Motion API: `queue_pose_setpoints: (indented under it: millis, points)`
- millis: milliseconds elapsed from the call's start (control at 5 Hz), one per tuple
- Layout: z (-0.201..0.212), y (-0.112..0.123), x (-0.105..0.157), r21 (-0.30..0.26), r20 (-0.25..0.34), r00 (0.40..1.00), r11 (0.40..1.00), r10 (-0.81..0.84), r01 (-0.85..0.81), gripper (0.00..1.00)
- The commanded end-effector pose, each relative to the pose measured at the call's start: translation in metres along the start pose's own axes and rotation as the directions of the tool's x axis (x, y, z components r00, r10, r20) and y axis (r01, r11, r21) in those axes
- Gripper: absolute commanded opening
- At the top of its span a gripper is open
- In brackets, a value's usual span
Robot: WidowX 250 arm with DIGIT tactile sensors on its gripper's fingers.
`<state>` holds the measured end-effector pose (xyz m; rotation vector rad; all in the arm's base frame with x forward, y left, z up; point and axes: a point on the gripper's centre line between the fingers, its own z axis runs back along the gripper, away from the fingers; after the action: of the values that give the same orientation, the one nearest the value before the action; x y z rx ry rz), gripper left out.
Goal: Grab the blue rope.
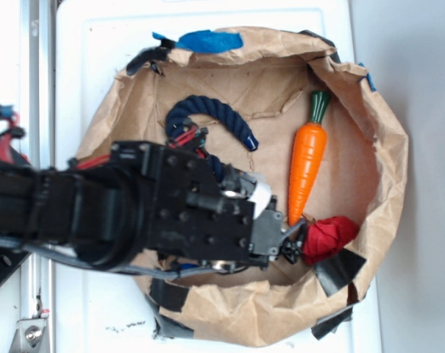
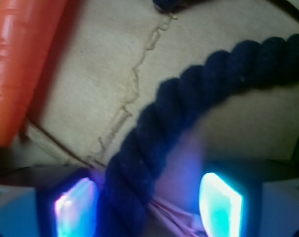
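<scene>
The blue rope lies hooked on brown paper, one glossy capped end toward the carrot and its other part running under my arm. The arm hides the fingers in the exterior view. In the wrist view the rope passes between the two glowing pads of my gripper. It sits close against the left pad, with a clear gap to the right pad. The gripper is open around it.
An orange carrot lies right of the rope, also seen at the wrist view's left edge as the carrot. A red cloth sits by the carrot's tip. The crumpled paper bag wall rings everything; blue tape is at the top.
</scene>
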<state>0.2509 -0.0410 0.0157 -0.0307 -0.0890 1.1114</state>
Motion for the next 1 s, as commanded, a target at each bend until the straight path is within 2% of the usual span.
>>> queue_pose_setpoints:
  millis: [0, 600, 800]
  points:
    - [0.011, 0.011, 0.009, -0.042, -0.003, 1.000, 0.999, 0.002, -0.002, 0.00]
    - [0.032, 0.007, 0.028, -0.068, -0.014, 1.000, 0.998, -0.006, 0.005, 0.00]
    - [0.048, 0.007, 0.042, -0.090, 0.033, 0.995, 0.992, -0.090, 0.092, 0.00]
